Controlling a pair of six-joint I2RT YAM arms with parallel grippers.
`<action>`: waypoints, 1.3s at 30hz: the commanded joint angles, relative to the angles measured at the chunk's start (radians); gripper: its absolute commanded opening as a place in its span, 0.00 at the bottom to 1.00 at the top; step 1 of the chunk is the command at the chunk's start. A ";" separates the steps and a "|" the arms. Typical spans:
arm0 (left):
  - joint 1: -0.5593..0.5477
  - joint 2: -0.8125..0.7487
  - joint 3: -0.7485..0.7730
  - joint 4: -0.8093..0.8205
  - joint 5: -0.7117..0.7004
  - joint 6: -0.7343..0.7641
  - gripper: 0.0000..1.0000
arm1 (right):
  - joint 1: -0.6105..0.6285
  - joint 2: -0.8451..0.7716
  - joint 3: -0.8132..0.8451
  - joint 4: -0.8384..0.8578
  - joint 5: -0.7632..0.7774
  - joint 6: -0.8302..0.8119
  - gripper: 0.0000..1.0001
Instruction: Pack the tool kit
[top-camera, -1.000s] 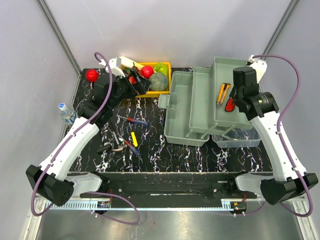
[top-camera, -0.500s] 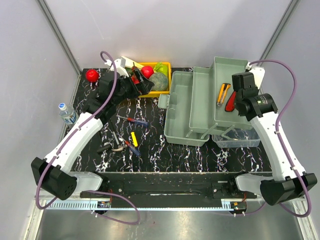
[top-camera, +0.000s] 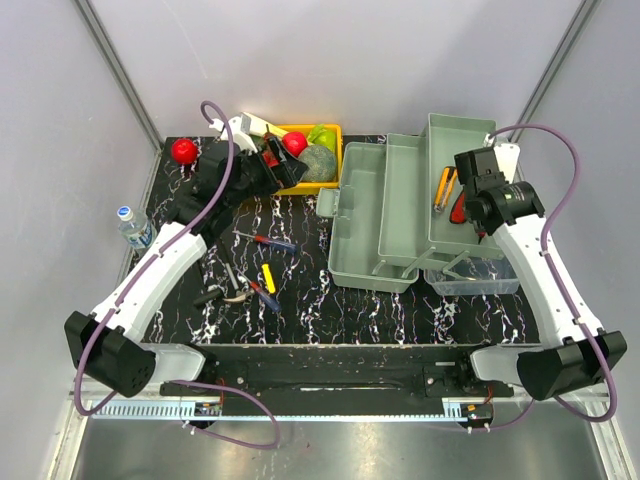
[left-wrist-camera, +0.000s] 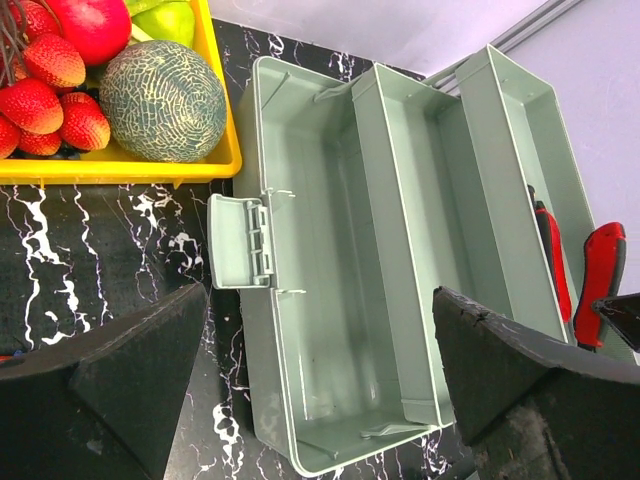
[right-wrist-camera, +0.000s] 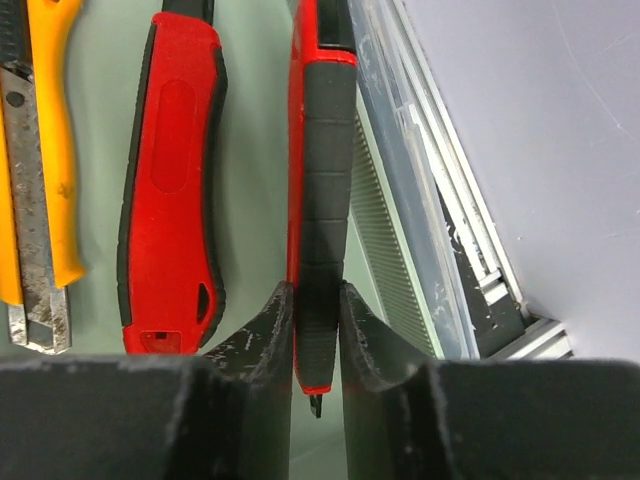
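Overhead camera: I see the toolbox (top-camera: 385, 220) standing open on the table, its trays fanned out. My right gripper (top-camera: 466, 203) hangs over the toolbox's far-right tray. My left gripper (top-camera: 268, 162) sits off to the toolbox's left, at the yellow fruit tray (top-camera: 315, 186). Loose hand tools (top-camera: 250, 280) lie on the table, also left of the toolbox.

Left wrist camera: my fingers (left-wrist-camera: 130, 380) are spread wide, framing the toolbox's deep main well.

Right wrist camera: my fingers (right-wrist-camera: 262, 345) are opening around a red-and-black tool handle (right-wrist-camera: 322, 180) inside that toolbox tray, beside a red-handled tool (right-wrist-camera: 170, 190) and a yellow knife (right-wrist-camera: 50, 150).
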 joint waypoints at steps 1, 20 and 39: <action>0.017 -0.002 0.035 0.048 0.016 -0.010 0.99 | -0.005 0.011 0.068 -0.005 0.020 0.021 0.34; 0.058 -0.003 0.020 -0.027 -0.039 -0.028 0.99 | -0.005 -0.063 0.117 0.163 -0.156 -0.010 0.63; 0.080 0.228 -0.270 -0.250 -0.238 -0.191 0.75 | 0.174 -0.048 0.086 0.495 -1.007 -0.042 0.66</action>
